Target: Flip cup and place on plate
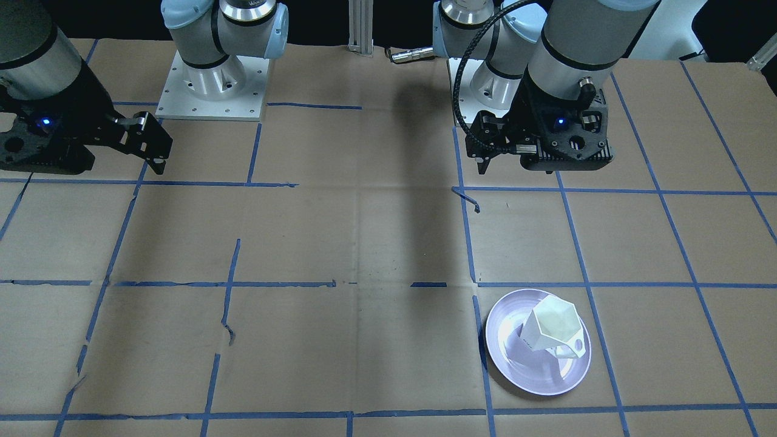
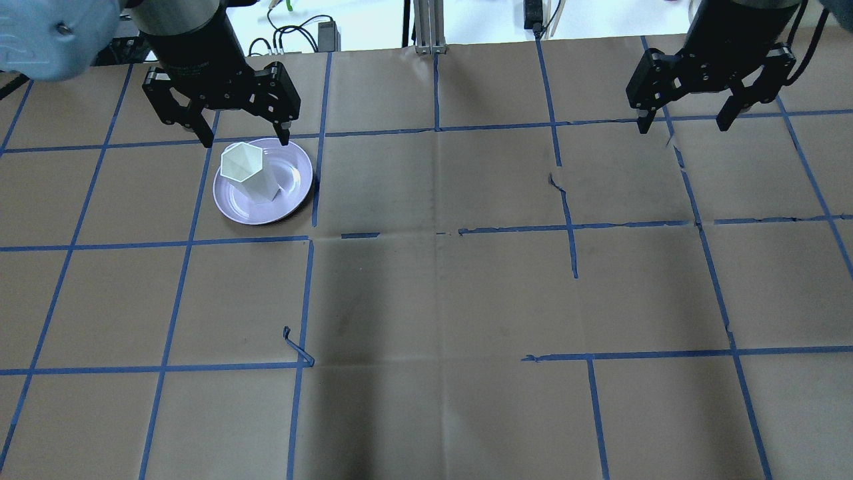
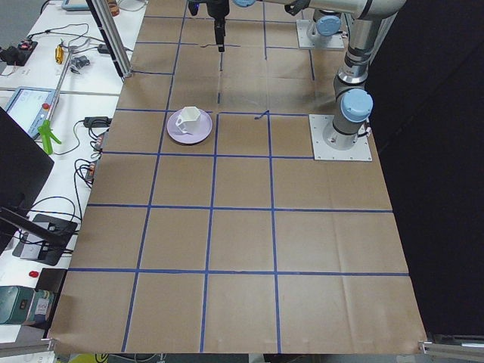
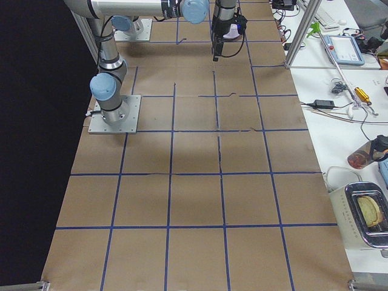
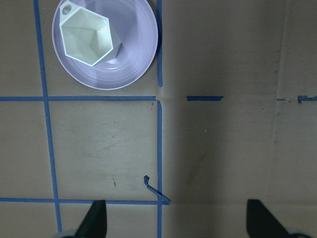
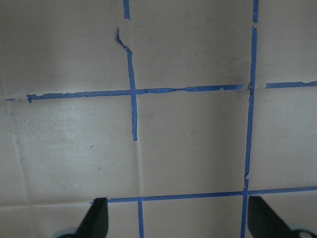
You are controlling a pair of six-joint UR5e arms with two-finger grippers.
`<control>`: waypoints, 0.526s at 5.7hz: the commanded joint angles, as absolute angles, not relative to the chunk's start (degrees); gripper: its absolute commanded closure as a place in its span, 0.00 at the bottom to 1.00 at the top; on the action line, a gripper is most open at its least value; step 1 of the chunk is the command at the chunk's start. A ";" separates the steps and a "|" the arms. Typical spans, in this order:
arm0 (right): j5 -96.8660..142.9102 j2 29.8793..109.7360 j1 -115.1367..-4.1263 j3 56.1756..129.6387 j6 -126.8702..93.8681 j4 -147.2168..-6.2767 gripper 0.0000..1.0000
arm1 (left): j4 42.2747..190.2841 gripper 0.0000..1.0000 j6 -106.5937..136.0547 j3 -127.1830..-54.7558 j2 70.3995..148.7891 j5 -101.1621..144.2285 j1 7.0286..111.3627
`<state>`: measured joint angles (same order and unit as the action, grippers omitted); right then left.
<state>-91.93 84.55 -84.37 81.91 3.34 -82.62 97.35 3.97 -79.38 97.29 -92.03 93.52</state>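
Observation:
The white faceted cup (image 2: pixel 248 172) stands on the pale lavender plate (image 2: pixel 293 193) with its hexagonal opening facing up. Both show in the front view, cup (image 1: pixel 555 331) and plate (image 1: pixel 522 364), and in the left wrist view, cup (image 5: pixel 89 34) and plate (image 5: pixel 133 64). My left gripper (image 2: pixel 246 138) is open and empty, raised well above the table, apart from the cup. It shows in the front view (image 1: pixel 485 162) and the left wrist view (image 5: pixel 178 220). My right gripper (image 2: pixel 682 125) is open and empty, far off on the other side (image 6: pixel 178 223).
The table is brown cardboard with a grid of blue tape (image 2: pixel 436 230). A loose curl of tape (image 2: pixel 296 350) lies near the left middle. The two arm bases (image 1: pixel 212 79) stand at the robot's edge. Side benches hold cables and tools (image 3: pixel 60 60).

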 commanded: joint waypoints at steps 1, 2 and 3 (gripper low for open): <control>-91.93 84.55 -84.38 81.91 3.34 -82.62 0.00 | 96.07 0.01 3.87 -80.68 97.21 -92.20 93.34; -91.93 84.55 -84.38 81.91 3.34 -82.62 0.00 | 95.54 0.01 3.87 -80.68 97.21 -92.11 93.34; -91.93 84.55 -84.38 81.91 3.34 -82.62 0.00 | 95.54 0.01 3.95 -80.77 97.21 -92.02 93.34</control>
